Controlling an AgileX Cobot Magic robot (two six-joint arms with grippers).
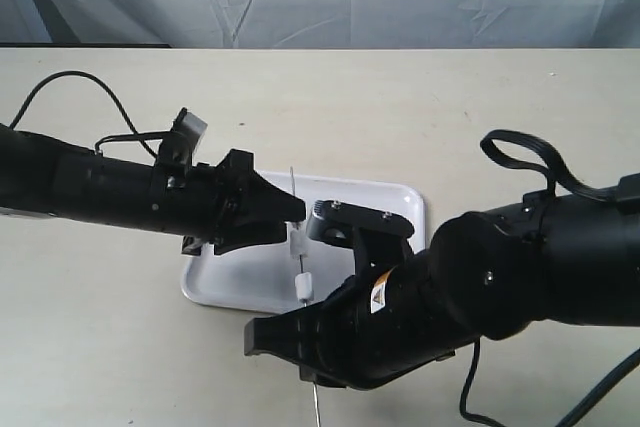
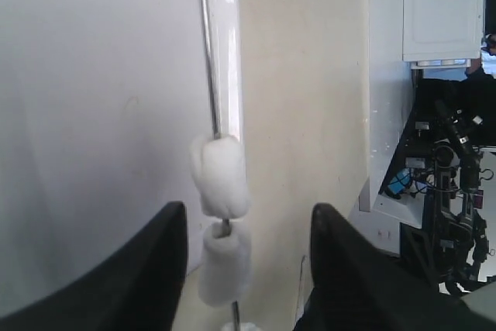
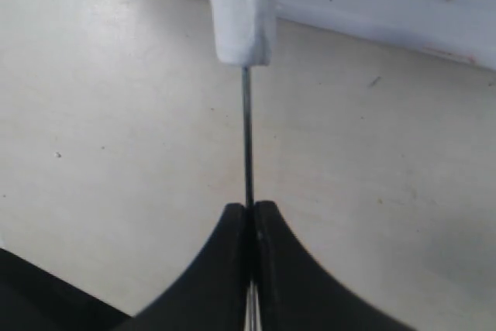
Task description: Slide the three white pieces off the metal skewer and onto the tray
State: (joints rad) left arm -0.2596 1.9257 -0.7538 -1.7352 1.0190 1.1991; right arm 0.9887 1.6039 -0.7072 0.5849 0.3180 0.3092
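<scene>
The long, thin, silver-grey metal skewer (image 1: 293,190) runs steeply up the centre of the exterior view. Its upper end is over the flat white plastic tray with a low rim (image 1: 400,197), and its lower end pokes out at the bottom edge beneath the right gripper (image 1: 310,322). The small white marshmallow-like pieces (image 1: 305,287) are threaded on it mid-frame, over the tray's near edge. They look soft, light and easily squashed, and probably cling to the rod, so I judge a push from behind, close against the metal, better than a hard pinch. The rod looks stiff but smooth and slender and may swivel in a grip, so it is best held on bare metal near the pieces. The exterior view shows only two pieces and hides how either gripper's fingers stand. The right wrist view shows its gripper (image 3: 249,213) clamped together on the bare skewer (image 3: 246,137), with one piece (image 3: 242,13) ahead of it at the tray's rim (image 3: 372,5). The left wrist view shows the left gripper (image 2: 248,261) apart and touching nothing, with one piece (image 2: 225,269) between its fingers and another (image 2: 219,176) just beyond. A white sliver at the frame edge may be the third, though I cannot tell.
</scene>
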